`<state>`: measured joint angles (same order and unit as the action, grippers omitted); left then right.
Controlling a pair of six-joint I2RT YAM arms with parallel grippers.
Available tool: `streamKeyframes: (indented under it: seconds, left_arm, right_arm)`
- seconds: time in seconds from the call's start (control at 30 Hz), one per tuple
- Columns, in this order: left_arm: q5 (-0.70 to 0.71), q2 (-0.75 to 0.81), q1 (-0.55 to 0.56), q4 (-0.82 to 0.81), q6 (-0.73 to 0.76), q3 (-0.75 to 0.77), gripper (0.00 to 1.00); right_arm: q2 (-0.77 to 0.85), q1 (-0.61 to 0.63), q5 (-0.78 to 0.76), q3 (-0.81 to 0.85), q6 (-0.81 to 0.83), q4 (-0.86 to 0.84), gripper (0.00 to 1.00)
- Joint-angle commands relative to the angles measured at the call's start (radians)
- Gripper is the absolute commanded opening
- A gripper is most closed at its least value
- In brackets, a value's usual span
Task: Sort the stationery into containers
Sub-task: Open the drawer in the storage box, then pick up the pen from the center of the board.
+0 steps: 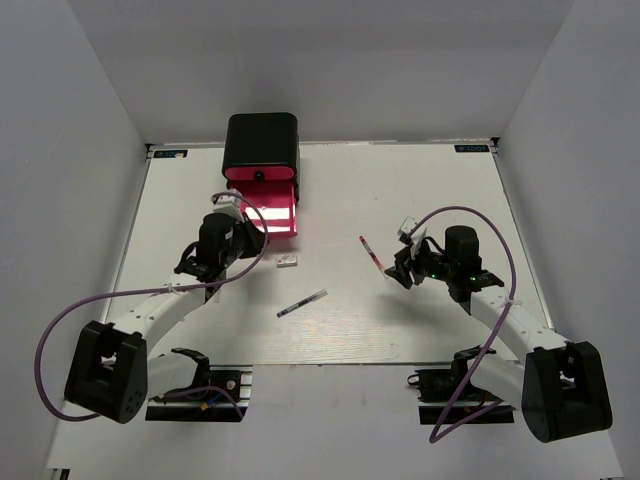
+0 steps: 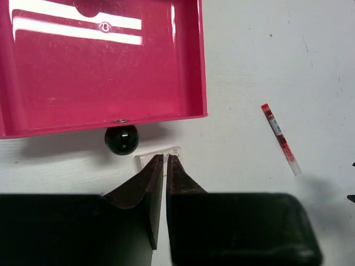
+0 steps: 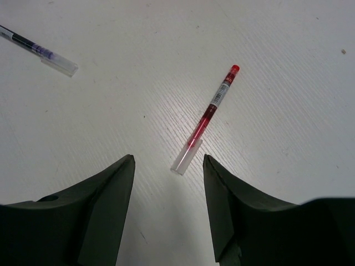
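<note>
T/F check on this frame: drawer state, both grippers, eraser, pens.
1. The pink drawer is pulled open. True.
2. The right gripper is shut on the red pen. False: it is open, and the pen lies on the table ahead of it.
3. The eraser is in the drawer. False: it is on the table near the black knob.
4. The left gripper is shut. True.
5. Two pens lie on the table. True: the red one and a dark pen.
</note>
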<state>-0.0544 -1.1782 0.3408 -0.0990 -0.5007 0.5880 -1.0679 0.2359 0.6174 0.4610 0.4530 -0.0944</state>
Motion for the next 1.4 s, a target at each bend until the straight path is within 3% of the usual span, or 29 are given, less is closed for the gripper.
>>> streamKeyframes:
  seconds: [0.0,0.07,0.1,0.2,0.3,0.43,0.57,0.77,1.17,1.37]
  left_arm:
    - [0.002,0.028,0.004,0.016,-0.016,-0.002,0.06]
    - [0.011,0.057,0.004,0.038,-0.016,-0.002,0.14]
    - [0.011,0.067,0.004,0.038,-0.016,-0.002,0.24]
    - [0.034,0.126,0.004,0.089,-0.016,-0.002,0.32]
    - [0.077,0.204,0.004,0.178,-0.016,0.007,0.42]
    - [0.162,0.285,-0.009,0.351,-0.097,0.03,0.71]
    - [0.235,0.353,-0.02,0.508,-0.269,0.03,0.81]
    - [0.286,0.41,-0.02,0.689,-0.419,-0.001,0.83]
    - [0.353,0.44,-0.02,0.795,-0.444,-0.001,0.86]
    - [0.344,0.451,-0.02,0.795,-0.444,-0.01,0.86]
  right_arm:
    - [0.01,0.0,0.022,0.002,0.022,0.007,0.59]
    - [-0.001,0.002,0.024,0.013,0.032,0.012,0.64]
    - [-0.004,0.005,0.027,0.013,0.044,0.016,0.68]
    - [-0.03,0.008,0.048,0.042,0.068,0.033,0.9]
    - [-0.078,0.019,0.032,0.077,0.067,0.039,0.9]
    - [-0.184,0.045,-0.05,0.159,0.012,0.053,0.9]
    - [-0.305,0.068,-0.139,0.257,-0.037,0.056,0.87]
    - [-0.489,0.134,-0.304,0.424,-0.097,0.093,0.72]
    - [-0.656,0.203,-0.469,0.507,-0.114,0.145,0.7]
    - [-0.698,0.23,-0.492,0.516,-0.108,0.179,0.54]
